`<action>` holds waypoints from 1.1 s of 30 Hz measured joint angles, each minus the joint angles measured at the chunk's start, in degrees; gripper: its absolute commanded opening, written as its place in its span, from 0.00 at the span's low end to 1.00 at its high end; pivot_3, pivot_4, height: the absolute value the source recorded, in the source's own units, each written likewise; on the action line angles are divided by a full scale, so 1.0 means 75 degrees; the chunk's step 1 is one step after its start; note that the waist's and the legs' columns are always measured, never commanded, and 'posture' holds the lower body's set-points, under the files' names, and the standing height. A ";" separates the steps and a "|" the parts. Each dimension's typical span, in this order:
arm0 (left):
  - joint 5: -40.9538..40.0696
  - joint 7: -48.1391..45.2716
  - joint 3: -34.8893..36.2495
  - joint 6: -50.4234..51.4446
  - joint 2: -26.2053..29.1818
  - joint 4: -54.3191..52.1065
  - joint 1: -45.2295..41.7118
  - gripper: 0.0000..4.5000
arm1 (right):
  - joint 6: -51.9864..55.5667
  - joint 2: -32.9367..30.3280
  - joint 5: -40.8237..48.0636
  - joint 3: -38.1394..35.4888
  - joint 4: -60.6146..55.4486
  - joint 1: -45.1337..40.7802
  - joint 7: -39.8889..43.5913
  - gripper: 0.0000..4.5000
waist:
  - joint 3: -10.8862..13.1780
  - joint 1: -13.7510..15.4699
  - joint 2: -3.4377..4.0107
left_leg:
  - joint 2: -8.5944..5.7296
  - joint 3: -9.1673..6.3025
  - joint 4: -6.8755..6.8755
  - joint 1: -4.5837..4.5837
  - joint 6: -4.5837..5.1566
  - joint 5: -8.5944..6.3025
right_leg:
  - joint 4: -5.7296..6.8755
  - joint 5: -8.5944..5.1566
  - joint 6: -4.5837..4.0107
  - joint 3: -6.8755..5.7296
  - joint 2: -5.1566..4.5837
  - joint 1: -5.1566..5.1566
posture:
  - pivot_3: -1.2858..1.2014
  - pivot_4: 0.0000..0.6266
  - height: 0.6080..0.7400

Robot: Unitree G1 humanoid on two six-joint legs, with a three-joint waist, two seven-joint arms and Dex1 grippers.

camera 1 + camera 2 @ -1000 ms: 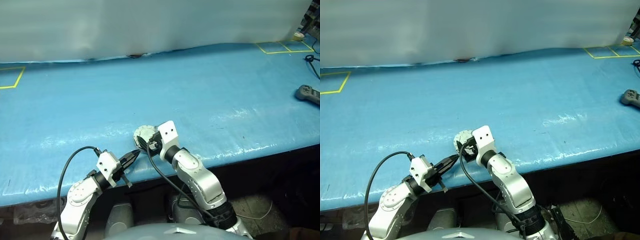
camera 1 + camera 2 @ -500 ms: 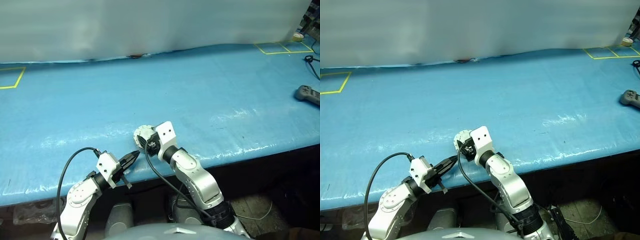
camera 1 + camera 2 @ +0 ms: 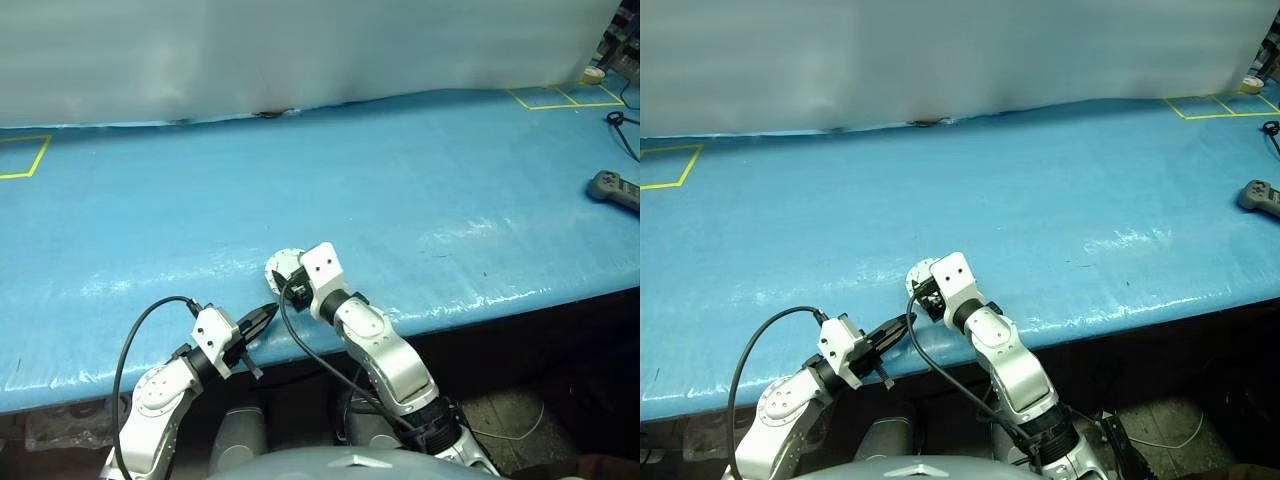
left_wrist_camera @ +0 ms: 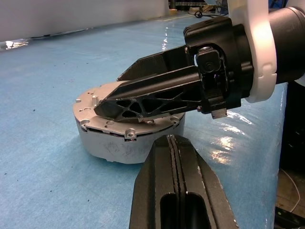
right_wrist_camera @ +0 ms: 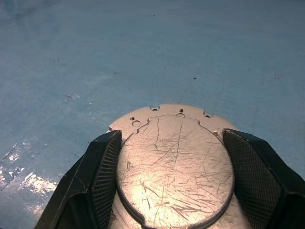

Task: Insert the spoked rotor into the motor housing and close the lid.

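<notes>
The motor housing point(image 4: 125, 149) is a round silver cup near the front edge of the blue table point(image 3: 400, 190). The lid point(image 5: 174, 157), plain side up with its raised centre circle, lies flat on top of it. My right gripper point(image 5: 172, 136) reaches over the lid from the front. Its fingers point(image 5: 102, 167) press on both sides of the raised circle. My left gripper point(image 3: 268, 316) is shut and empty. It hovers at the table edge just in front of the housing, pointing at it. The spoked rotor is hidden.
A grey game controller point(image 3: 615, 187) and a black cable lie at the table's far right. Yellow tape squares point(image 3: 555, 95) mark the back corners. A white wall stands behind the table. The table's front edge point(image 3: 480, 300) runs just under both grippers.
My right gripper's fingers have drawn in onto the lid, and its wrist has rolled a little. The left gripper and the housing have stayed where they were.
</notes>
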 measured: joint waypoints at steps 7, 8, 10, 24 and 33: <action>-0.0002 -0.0001 0.0000 0.0000 0.0000 0.0000 0.0017 0.00 | 0.0393 0.0023 -0.0202 0.0059 -0.0049 -0.0091 -0.0021 0.68 | 0.0000 -0.0002 0.0001 | 0.0000 0.0000 -0.0006 0.0058 0.0000 -0.0001 | -0.0007 -0.0004 -0.0006 0.0000 -0.0003 0.0057 | 0.52 0.24 1.00; -0.0002 -0.0001 0.0000 0.0000 0.0001 0.0000 0.0019 0.00 | 0.0464 0.0027 -0.0211 0.0058 -0.0065 -0.0106 -0.0025 0.68 | 0.0000 -0.0001 0.0001 | 0.0000 0.0000 -0.0009 0.0075 -0.0001 -0.0001 | -0.0011 -0.0005 -0.0006 0.0000 -0.0006 0.0069 | 0.52 0.24 1.00; -0.0004 -0.0002 0.0001 0.0000 0.0002 0.0000 0.0033 0.00 | 0.0555 0.0028 -0.0232 0.0058 -0.0099 -0.0115 -0.0020 0.68 | 0.0000 -0.0003 0.0001 | 0.0000 0.0000 -0.0010 0.0082 -0.0001 -0.0002 | -0.0015 -0.0005 -0.0006 0.0000 -0.0009 0.0073 | 0.52 0.24 1.00; -0.0095 0.0043 0.0171 0.0018 -0.0003 0.0000 -0.0060 0.00 | 0.0719 0.0001 -0.0242 -0.0002 -0.0181 -0.0122 0.0000 0.68 | -0.0001 0.0001 0.0000 | -0.0001 0.0000 -0.0022 0.0084 -0.0001 -0.0002 | -0.0024 -0.0006 -0.0006 -0.0001 -0.0012 0.0073 | 0.52 0.24 1.00; -0.0476 0.0597 0.1339 0.1034 0.0271 0.0001 -0.0914 0.00 | 0.0711 0.0003 -0.0228 -0.0042 -0.0202 -0.0088 0.0007 0.68 | -0.0006 0.0012 -0.0009 | -0.0003 -0.0002 -0.0022 0.0083 -0.0001 -0.0002 | -0.0033 -0.0006 -0.0006 -0.0005 -0.0013 0.0079 | 0.52 0.24 1.00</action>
